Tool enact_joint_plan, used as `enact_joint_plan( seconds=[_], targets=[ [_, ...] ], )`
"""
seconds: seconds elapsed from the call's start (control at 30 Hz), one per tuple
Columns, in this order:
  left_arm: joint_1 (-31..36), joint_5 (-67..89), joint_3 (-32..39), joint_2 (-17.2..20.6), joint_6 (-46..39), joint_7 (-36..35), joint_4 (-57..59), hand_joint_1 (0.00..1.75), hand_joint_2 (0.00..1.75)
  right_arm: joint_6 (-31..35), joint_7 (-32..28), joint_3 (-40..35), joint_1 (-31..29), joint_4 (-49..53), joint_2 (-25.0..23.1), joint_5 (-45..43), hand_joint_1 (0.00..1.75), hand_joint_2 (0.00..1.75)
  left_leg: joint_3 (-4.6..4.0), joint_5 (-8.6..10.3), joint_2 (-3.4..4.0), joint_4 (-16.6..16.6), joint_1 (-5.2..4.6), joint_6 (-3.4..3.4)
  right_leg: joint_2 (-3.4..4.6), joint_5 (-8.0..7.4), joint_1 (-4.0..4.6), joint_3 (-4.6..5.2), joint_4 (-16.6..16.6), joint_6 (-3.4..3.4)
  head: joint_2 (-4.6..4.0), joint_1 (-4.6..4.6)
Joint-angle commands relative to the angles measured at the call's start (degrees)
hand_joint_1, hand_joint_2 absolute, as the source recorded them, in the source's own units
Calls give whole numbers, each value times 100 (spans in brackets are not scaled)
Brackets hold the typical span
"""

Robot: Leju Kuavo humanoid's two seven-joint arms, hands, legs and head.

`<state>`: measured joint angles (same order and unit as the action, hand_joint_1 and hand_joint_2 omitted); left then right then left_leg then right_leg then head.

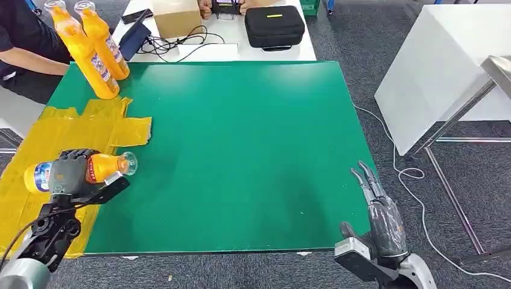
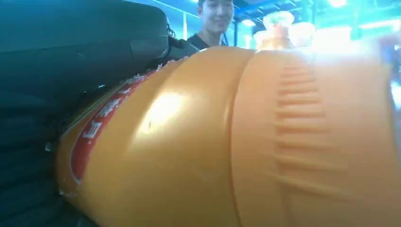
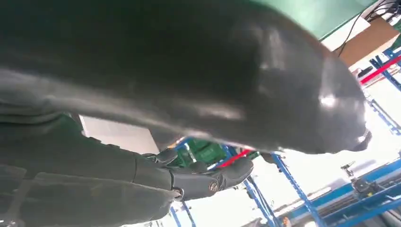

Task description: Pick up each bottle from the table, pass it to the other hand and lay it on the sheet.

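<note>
Your left hand [image 1: 71,173] has its fingers wrapped around the middle of 1 orange bottle [image 1: 102,167], which lies on its side with the clear cap pointing toward the centre of the green table [image 1: 241,150]. Hand and bottle sit over the near part of the yellow sheet [image 1: 36,144], at that table's left edge; you cannot tell from the head view whether the bottle touches the sheet or hangs just above it. In the left wrist view the bottle [image 2: 246,142] presses close to the lens, its red label against the dark fingers [image 2: 71,52].

Your right hand [image 1: 379,211] is at the table's near right corner, fingers stretched out straight and slightly apart, holding nothing. The right wrist view shows its dark fingers [image 3: 203,177] extended with nothing between them.

3 more orange bottles [image 1: 96,51] stand upright at the table's far left corner, just beyond the sheet, touching each other. A person's arm [image 1: 33,60] reaches in beside them. Past the table's far edge sit a black case [image 1: 274,26], a cardboard box [image 1: 176,17] and black cables [image 1: 175,43].
</note>
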<state>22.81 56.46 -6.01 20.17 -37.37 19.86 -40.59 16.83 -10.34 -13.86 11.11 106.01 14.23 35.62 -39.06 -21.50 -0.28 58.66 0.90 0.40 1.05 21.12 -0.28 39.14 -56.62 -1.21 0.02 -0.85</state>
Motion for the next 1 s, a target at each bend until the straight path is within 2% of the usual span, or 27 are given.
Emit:
enact_joint_plan(
  seconds=[0.03, 0.07, 0.1, 0.13, 0.2, 0.3, 0.43, 0.47, 0.5, 0.53, 0.67, 0.77, 0.8, 0.83, 0.87, 0.93, 1.0],
  targets=[
    [574, -513, -188, 237, 680, 598, 1172, 164, 175, -147, -175, 3, -547, -778, 68, -355, 0, 0, 17, -6, 10, -3, 0, 0, 6, 2, 2, -14, 5, 1, 0, 0],
    [682, -525, -275, 294, 874, 557, 1274, 21, 0, -202, -166, -37, -663, -824, 94, -438, 0, 0, 29, -11, 10, -2, 0, 0, 2, 6, 3, -26, 4, 2, 0, 0],
    [804, -593, -372, 360, 1252, 539, 1371, 0, 0, -251, -136, -78, -765, -878, 113, -501, 0, 0, 19, -6, 8, -2, -1, -1, 2, 2, 1, -14, 3, 3, 0, -2],
    [841, -626, -466, 409, 1486, 608, 1378, 0, 0, -262, -126, -98, -819, -911, 124, -520, 0, 0, 32, -10, 7, 2, 1, -1, -2, 8, 4, -28, 0, 5, 0, 0],
    [775, -732, -392, 173, 1462, 556, 1316, 0, 0, -301, -57, -81, -776, -876, 52, -496, 0, 0, 18, 0, 4, -3, -1, -1, -5, 7, 1, -14, 3, 12, 0, 0],
    [734, -753, -352, -24, 1525, 436, 1237, 0, 0, -447, 99, -163, -861, -856, -196, -255, 0, 0, 47, -1, -7, -12, -5, 3, -20, 16, -1, -45, 6, 13, 0, -6],
    [685, -664, -268, 87, 1626, 327, 1126, 0, 0, -605, 131, -227, -1124, -996, -357, -147, 0, 0, 17, 8, 8, -5, 0, 5, 0, -7, 2, -13, 5, 5, 0, -2],
    [651, -652, -226, 117, 1637, 347, 1096, 0, 0, -633, 126, -233, -1157, -1028, -376, -141, 0, 0, 46, -3, 15, -6, -3, 6, 2, 3, 1, -39, 3, 6, 0, 2],
    [602, -645, -181, 152, 1662, 416, 1042, 0, 0, -711, 113, -242, -1175, -1058, -393, -185, 0, 0, 20, 5, 11, -4, -1, 4, 4, -7, 2, -15, 3, 5, 0, 0],
    [548, -635, -119, 178, 1647, 452, 1007, 0, 0, -755, 102, -238, -1190, -1098, -418, -218, 0, 0, 43, -3, 18, -6, -2, 5, 6, 0, 1, -35, 3, 7, 0, -2],
    [288, -681, 228, 158, 1748, 546, 641, 0, 0, -793, 41, -262, -1283, -1273, -440, -255, 0, 0, 44, -7, 19, -7, -1, 2, 7, 2, 2, -36, 5, 7, 0, 0],
    [176, -1241, 694, 40, 2306, 938, -41, 0, 0, -976, -31, -224, -1269, -1303, -472, -495, 0, 0, 22, 0, 11, -5, 2, 1, 3, -4, 4, -19, 5, 7, 0, 0],
    [67, -1542, 871, 14, 2606, 999, -579, 0, 0, -969, -48, -209, -1266, -1318, -485, -478, 0, 0, 38, -7, 9, -2, 2, 2, -3, 4, 5, -35, 3, 6, 0, 0],
    [-43, -1827, 1027, -34, 2824, 1050, -1063, 0, 0, -986, -101, -200, -1271, -1329, -501, -514, 0, 0, 12, 4, 1, -1, 4, 1, -6, -5, 5, -12, 3, 6, 0, 0],
    [-143, -1973, 1096, -29, 3061, 885, -1599, 0, 0, -992, -142, -199, -1310, -1371, -515, -535, 0, 0, 32, -4, -1, 0, 2, 3, -12, 6, 5, -32, 0, 7, 0, 0],
    [-177, -1980, 1098, -14, 3153, 766, -1778, 0, 0, -989, -145, -200, -1321, -1386, -521, -538, 0, 0, 6, 7, -1, 1, 6, 2, -7, -6, 7, -7, 3, 6, 0, -2],
    [-93, -2625, 1350, -60, 3409, 870, -2085, 0, 0, -1116, -374, -220, -1411, -1448, -516, -832, 0, 0, 33, -6, 5, 2, 3, 4, -7, 5, 5, -30, -1, 6, 0, 0]
  ],
)
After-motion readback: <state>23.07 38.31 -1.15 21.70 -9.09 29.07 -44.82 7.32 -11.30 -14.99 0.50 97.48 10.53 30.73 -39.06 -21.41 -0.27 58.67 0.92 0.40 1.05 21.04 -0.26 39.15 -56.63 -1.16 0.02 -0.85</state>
